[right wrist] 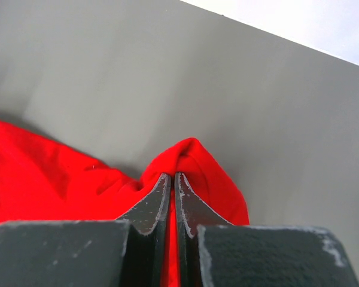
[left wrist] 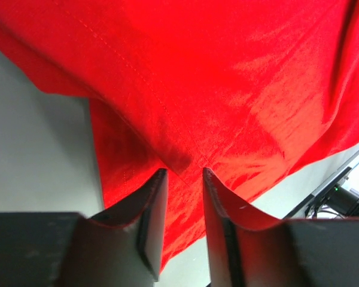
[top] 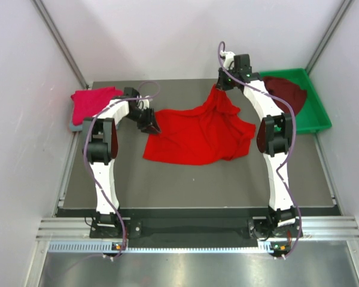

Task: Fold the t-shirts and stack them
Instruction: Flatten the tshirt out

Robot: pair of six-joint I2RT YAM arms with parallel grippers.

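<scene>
The bright red t-shirt (top: 197, 136) lies spread and rumpled in the middle of the table. Its far edge is pulled up into a peak. My right gripper (top: 222, 84) is shut on that peak, and the right wrist view shows the jaws (right wrist: 172, 175) pinching a fold of red cloth (right wrist: 42, 173). My left gripper (top: 151, 124) is at the shirt's left edge. In the left wrist view its jaws (left wrist: 182, 173) stand apart just over the red cloth (left wrist: 227, 78). The crimson-pink t-shirt (top: 93, 100) lies folded at the back left on a grey-blue one (top: 76, 127). The dark maroon t-shirt (top: 285, 89) lies in the tray.
The green plastic tray (top: 316, 116) stands at the back right, beside the right arm. White walls close in the table on the left, back and right. Bare grey table (top: 185, 182) shows in front of the red shirt.
</scene>
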